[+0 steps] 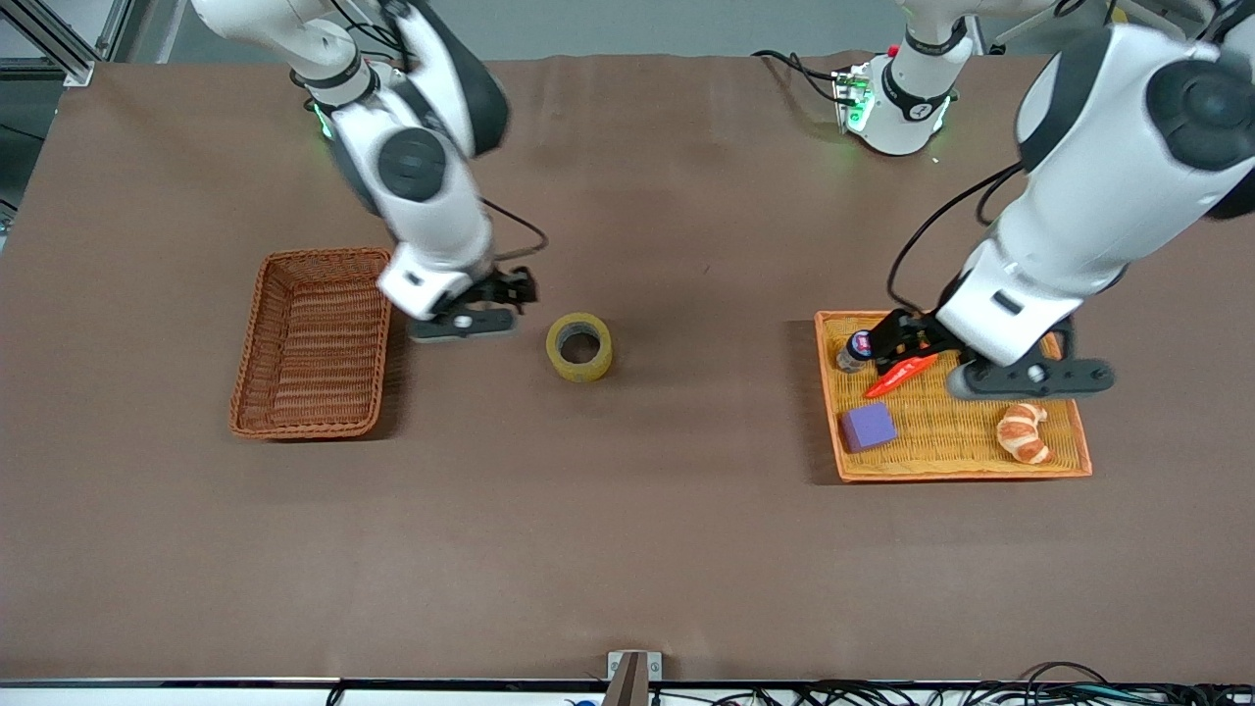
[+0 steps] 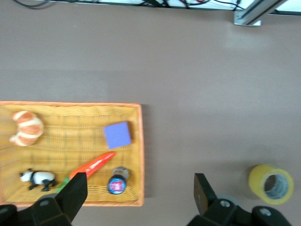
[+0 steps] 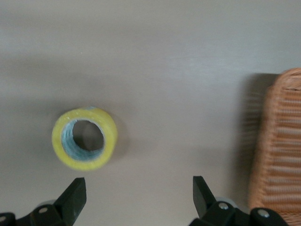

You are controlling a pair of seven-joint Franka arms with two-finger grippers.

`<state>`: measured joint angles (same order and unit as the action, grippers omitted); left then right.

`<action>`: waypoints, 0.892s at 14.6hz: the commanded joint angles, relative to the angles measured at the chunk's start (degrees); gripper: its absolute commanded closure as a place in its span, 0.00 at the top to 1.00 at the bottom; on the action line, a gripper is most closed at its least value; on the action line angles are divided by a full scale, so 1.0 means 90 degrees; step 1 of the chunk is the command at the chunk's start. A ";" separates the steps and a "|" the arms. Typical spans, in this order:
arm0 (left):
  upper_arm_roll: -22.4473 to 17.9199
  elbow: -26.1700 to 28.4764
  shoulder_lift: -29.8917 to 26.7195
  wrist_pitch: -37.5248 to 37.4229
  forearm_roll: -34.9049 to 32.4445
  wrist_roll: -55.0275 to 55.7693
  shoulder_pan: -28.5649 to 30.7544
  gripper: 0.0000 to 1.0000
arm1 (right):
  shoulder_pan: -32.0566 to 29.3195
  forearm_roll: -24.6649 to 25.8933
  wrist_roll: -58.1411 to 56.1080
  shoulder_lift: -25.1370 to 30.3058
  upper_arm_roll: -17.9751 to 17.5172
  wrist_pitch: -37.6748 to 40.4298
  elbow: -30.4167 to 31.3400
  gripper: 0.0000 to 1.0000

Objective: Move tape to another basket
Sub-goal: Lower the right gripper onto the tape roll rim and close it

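The right end effector hung with its fingers spread and nothing between them, over bare tabletop between the basket and the tape. The tape lay flat on the tabletop, ring opening upward, just beside this end effector on the side toward the left arm's end and apart from both containers. The basket, dark reddish-brown wicker with raised sides, stood toward the right arm's end, and its visible interior held nothing, though the arm covered one corner.

The left end effector hovered over the orange-yellow woven tray, fingers likewise spread and empty. In the tray lay a purple block and a croissant along the edge nearer the front camera, and a red carrot-shaped piece and a small bottle with a blue-and-red cap toward the robots. The left wrist view also showed a small panda figure in the tray, hidden by the arm in the front view.

Wide open tabletop separated the tape from the tray, and a broad bare strip ran along the edge nearest the front camera. Both wrist views cut off the end effector fingers at the frame edge, and the right wrist view caught only one wall of the basket.
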<state>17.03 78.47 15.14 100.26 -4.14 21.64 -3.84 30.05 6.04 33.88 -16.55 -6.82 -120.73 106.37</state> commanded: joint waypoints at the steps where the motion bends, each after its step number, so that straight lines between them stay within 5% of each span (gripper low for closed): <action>1: -0.0533 0.1044 -0.0889 0.0099 0.0166 -0.0391 -0.0159 1.00 | 0.0429 0.0363 0.0620 -0.0766 0.0065 -0.0743 -0.0071 1.00; 7: -0.1383 0.1554 -0.1379 0.0119 0.0674 -0.1222 -0.0393 1.00 | 0.0518 0.0608 0.0621 -0.1197 0.0075 -0.2179 0.0563 1.00; 13: -0.1560 0.1972 -0.1651 0.0100 0.0723 -0.1516 -0.0482 1.00 | 0.0499 0.0666 0.0650 -0.1490 0.0114 -0.2493 0.0593 1.00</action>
<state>4.26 91.80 3.82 100.37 1.04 9.46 -7.25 34.70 10.48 38.79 -29.82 -5.96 -141.82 110.79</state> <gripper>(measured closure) 0.000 0.000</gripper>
